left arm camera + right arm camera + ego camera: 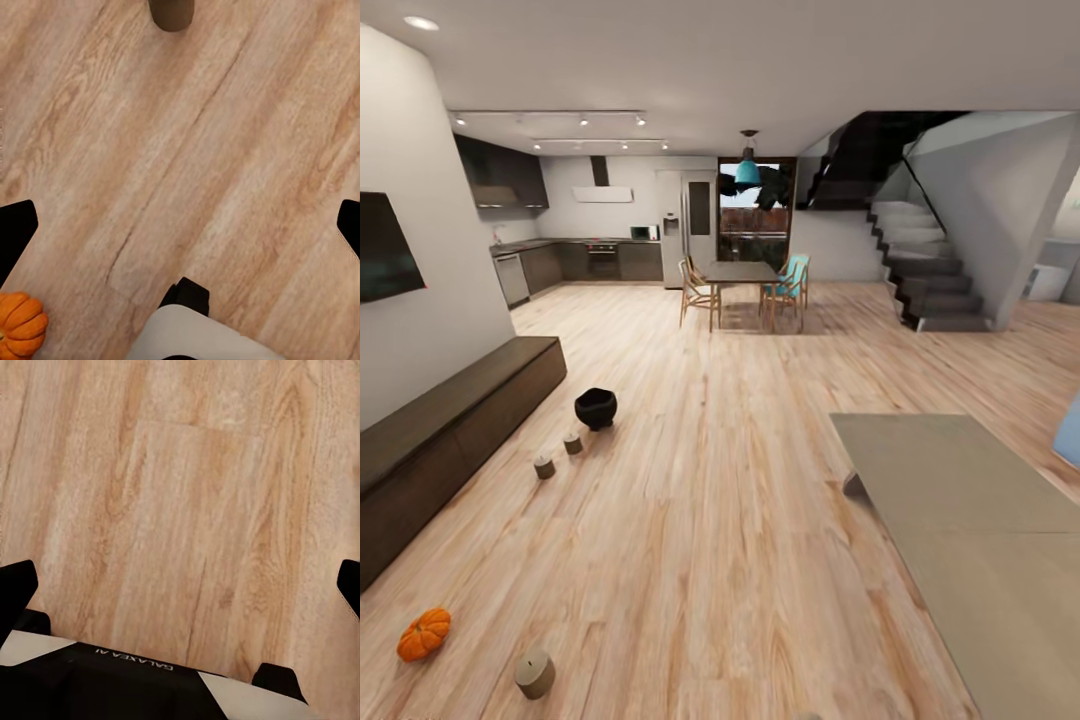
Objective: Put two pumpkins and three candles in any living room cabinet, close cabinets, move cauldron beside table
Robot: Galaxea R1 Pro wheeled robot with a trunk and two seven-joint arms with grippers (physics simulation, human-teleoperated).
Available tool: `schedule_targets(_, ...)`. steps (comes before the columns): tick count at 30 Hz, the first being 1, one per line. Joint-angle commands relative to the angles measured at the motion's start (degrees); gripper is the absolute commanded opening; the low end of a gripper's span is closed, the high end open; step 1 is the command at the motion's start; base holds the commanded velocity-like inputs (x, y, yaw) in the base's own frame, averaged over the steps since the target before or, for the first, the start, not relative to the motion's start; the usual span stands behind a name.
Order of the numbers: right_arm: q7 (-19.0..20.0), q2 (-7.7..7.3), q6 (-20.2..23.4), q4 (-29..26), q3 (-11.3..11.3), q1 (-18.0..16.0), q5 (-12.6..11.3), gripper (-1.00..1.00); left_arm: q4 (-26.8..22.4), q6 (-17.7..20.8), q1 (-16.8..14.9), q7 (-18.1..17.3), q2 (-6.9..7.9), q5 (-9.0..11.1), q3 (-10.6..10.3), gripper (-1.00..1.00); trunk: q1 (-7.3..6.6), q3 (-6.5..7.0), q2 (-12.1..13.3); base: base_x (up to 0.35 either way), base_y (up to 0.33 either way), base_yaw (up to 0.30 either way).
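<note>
Both grippers' jaws stand spread and empty above the floor (740, 520); the ribbed pumpkin (424, 634) looks light, rigid, best pinched across its sides.

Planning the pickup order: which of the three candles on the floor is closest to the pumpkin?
The candle at the head view's bottom, just right of the pumpkin. The other two candles stand farther off, near the black cauldron.
</note>
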Motion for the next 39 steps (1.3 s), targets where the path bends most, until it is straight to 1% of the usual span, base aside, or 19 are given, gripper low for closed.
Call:
schedule_targets(1,0.0,0.00,0.0,0.0,0.0,0.0,0.0,1.00,0.0,0.0,0.0,0.0,0.01,0.0,0.0,1.00,0.00,0.00,0.0,0.252,0.000,0.232)
schedule_targets(8,0.0,-0.05,0.0,0.0,0.0,0.0,0.0,1.00,0.0,0.0,0.0,0.0,0.01,0.0,0.0,1.00,0.00,0.00,0.0,0.252,0.000,0.080)
schedule_targets(39,0.0,0.00,0.0,0.0,0.0,0.0,0.0,1.00,0.0,0.0,0.0,0.0,-0.03,0.0,0.0,1.00,0.00,0.00,0.0,0.252,0.000,0.001)
